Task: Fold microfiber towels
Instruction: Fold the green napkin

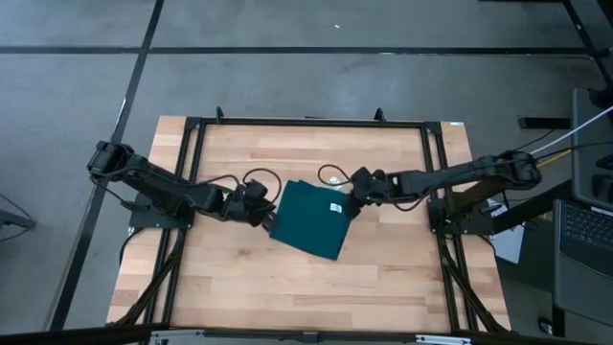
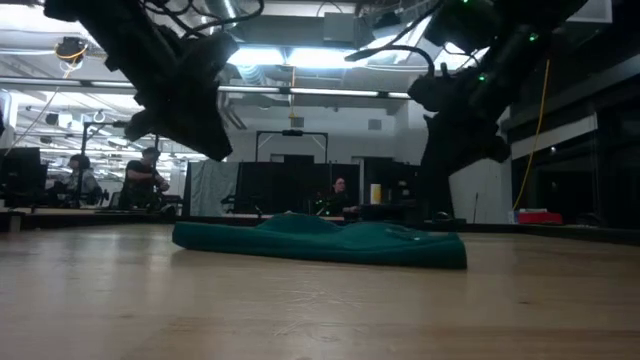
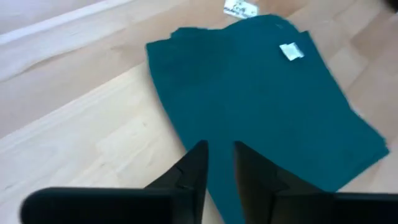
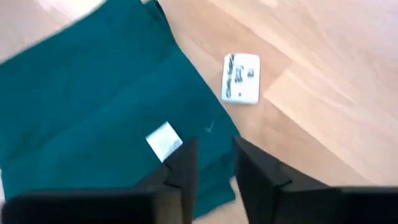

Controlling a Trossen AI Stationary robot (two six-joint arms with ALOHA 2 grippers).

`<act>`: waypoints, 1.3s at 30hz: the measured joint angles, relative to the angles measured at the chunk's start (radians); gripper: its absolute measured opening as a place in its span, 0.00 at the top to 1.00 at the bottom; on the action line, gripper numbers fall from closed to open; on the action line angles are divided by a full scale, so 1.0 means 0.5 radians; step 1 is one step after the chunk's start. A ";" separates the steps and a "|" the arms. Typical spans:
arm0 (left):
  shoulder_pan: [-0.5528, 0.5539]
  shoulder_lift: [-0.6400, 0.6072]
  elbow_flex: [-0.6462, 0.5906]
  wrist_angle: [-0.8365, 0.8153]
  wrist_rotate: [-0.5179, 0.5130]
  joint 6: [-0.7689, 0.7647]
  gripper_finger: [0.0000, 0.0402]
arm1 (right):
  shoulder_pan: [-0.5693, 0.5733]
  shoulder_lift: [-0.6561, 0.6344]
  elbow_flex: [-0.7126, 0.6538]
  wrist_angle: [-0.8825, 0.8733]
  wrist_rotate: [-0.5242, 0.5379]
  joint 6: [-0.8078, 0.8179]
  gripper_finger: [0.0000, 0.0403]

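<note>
The dark teal-green microfiber towel (image 1: 311,220) lies folded into a rough square, flat on the wooden table near its middle. It also shows in the low view (image 2: 320,243). Its small white tag (image 1: 336,207) faces up near the right corner. My left gripper (image 1: 266,213) hovers over the towel's left edge (image 3: 180,124), its fingers a narrow gap apart and empty. My right gripper (image 1: 350,196) hovers over the corner by the tag (image 4: 164,140), its fingers also a narrow gap apart and empty. In the low view both arms stand above the cloth.
A small white printed label (image 4: 241,78) lies on the wood just beyond the towel's far right corner. Black frame rails (image 1: 306,122) run around the table, and loose cables (image 1: 254,177) lie near the grippers. People sit at desks in the room behind (image 2: 145,175).
</note>
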 joint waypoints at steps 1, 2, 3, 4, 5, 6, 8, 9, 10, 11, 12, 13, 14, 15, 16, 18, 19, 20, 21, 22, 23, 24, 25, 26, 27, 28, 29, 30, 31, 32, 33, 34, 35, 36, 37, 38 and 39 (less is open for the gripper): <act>0.023 0.000 0.000 0.027 0.021 0.019 0.81 | 0.010 -0.007 0.000 -0.031 -0.002 0.014 0.72; 0.047 0.008 0.000 0.044 0.040 0.034 0.80 | 0.026 -0.013 -0.007 -0.043 -0.002 0.025 0.69; 0.076 0.027 0.000 0.060 0.049 0.052 0.79 | 0.043 -0.019 -0.022 -0.043 0.001 0.049 0.67; 0.115 0.050 0.000 0.058 0.072 0.058 0.78 | 0.061 -0.026 -0.040 -0.044 0.005 0.073 0.65; 0.157 0.068 -0.003 0.051 0.109 0.066 0.78 | 0.080 -0.034 -0.055 -0.045 0.010 0.104 0.63; 0.209 0.101 -0.003 0.085 0.165 0.098 0.78 | 0.098 -0.044 -0.070 -0.039 0.014 0.128 0.61; 0.327 0.190 -0.003 0.210 0.327 0.183 0.78 | 0.137 -0.084 -0.102 -0.029 0.029 0.174 0.60; 0.379 0.239 -0.003 0.277 0.399 0.230 0.78 | 0.156 -0.102 -0.119 -0.024 0.043 0.193 0.60; 0.431 0.303 -0.003 0.386 0.466 0.274 0.78 | 0.177 -0.126 -0.140 -0.014 0.059 0.218 0.60; 0.486 0.362 -0.002 0.479 0.536 0.312 0.77 | 0.199 -0.156 -0.162 -0.023 0.079 0.229 0.60; 0.539 0.419 -0.002 0.545 0.604 0.336 0.77 | 0.222 -0.191 -0.181 -0.029 0.101 0.248 0.61; 0.593 0.476 -0.002 0.616 0.660 0.358 0.78 | 0.244 -0.231 -0.204 -0.017 0.122 0.275 0.62; 0.655 0.531 -0.002 0.680 0.711 0.369 0.78 | 0.265 -0.282 -0.235 -0.017 0.139 0.300 0.63; 0.707 0.579 -0.002 0.736 0.746 0.374 0.77 | 0.286 -0.336 -0.269 -0.023 0.161 0.329 0.64; 0.761 0.618 -0.002 0.777 0.787 0.392 0.77 | 0.309 -0.389 -0.303 -0.025 0.180 0.357 0.66; 0.854 0.663 -0.003 0.858 0.841 0.435 0.77 | 0.352 -0.511 -0.372 -0.041 0.211 0.412 0.69; 0.896 0.676 -0.001 0.899 0.862 0.457 0.78 | 0.373 -0.577 -0.403 -0.034 0.222 0.434 0.70; 0.934 0.678 -0.001 0.908 0.877 0.473 0.78 | 0.400 -0.640 -0.432 -0.036 0.236 0.454 0.72; 0.969 0.684 -0.001 0.943 0.905 0.492 0.78 | 0.423 -0.695 -0.455 -0.035 0.251 0.471 0.73; 1.001 0.693 -0.001 0.986 0.951 0.513 0.78 | 0.442 -0.747 -0.480 -0.045 0.266 0.481 0.74; 1.029 0.702 -0.001 1.015 1.000 0.530 0.78 | 0.460 -0.794 -0.499 -0.057 0.288 0.484 0.75; 1.053 0.709 -0.001 1.036 1.058 0.543 0.78 | 0.472 -0.832 -0.512 -0.052 0.303 0.485 0.76; 1.070 0.709 -0.001 1.032 1.105 0.546 0.78 | 0.478 -0.870 -0.527 -0.044 0.316 0.485 0.77; 1.079 0.709 -0.001 1.025 1.125 0.544 0.78 | 0.478 -0.900 -0.541 -0.045 0.322 0.485 0.78; 1.077 0.708 0.000 1.010 1.125 0.543 0.78 | 0.480 -0.922 -0.553 -0.047 0.326 0.485 0.79; 1.077 0.698 0.000 0.973 1.119 0.546 0.78 | 0.480 -0.940 -0.567 -0.050 0.323 0.485 0.80; 1.076 0.677 0.000 0.926 1.097 0.549 0.78 | 0.480 -0.954 -0.577 -0.052 0.311 0.485 0.80; 1.073 0.653 -0.001 0.887 1.063 0.549 0.78 | 0.480 -0.965 -0.584 -0.052 0.297 0.485 0.81; 1.067 0.627 0.000 0.845 1.027 0.549 0.78 | 0.488 -0.971 -0.589 -0.054 0.284 0.486 0.81; 1.058 0.600 0.002 0.777 0.994 0.549 0.78 | 0.499 -0.975 -0.590 -0.054 0.272 0.492 0.81; 1.044 0.575 0.001 0.701 0.969 0.549 0.78 | 0.515 -0.979 -0.591 -0.057 0.265 0.510 0.80; 1.022 0.549 0.000 0.641 0.966 0.548 0.79 | 0.533 -0.980 -0.591 -0.053 0.265 0.530 0.80; 0.991 0.523 0.000 0.599 0.974 0.530 0.79 | 0.551 -0.981 -0.591 -0.050 0.265 0.545 0.79; 0.955 0.494 0.000 0.560 1.001 0.510 0.78 | 0.572 -0.981 -0.591 -0.053 0.270 0.566 0.78; 0.912 0.469 0.001 0.520 1.033 0.474 0.78 | 0.594 -0.982 -0.591 -0.052 0.285 0.587 0.77; 0.859 0.444 0.001 0.472 1.047 0.431 0.79 | 0.615 -0.982 -0.591 -0.052 0.299 0.596 0.76; 0.800 0.421 0.001 0.421 1.044 0.377 0.79 | 0.634 -0.982 -0.591 -0.052 0.313 0.611 0.75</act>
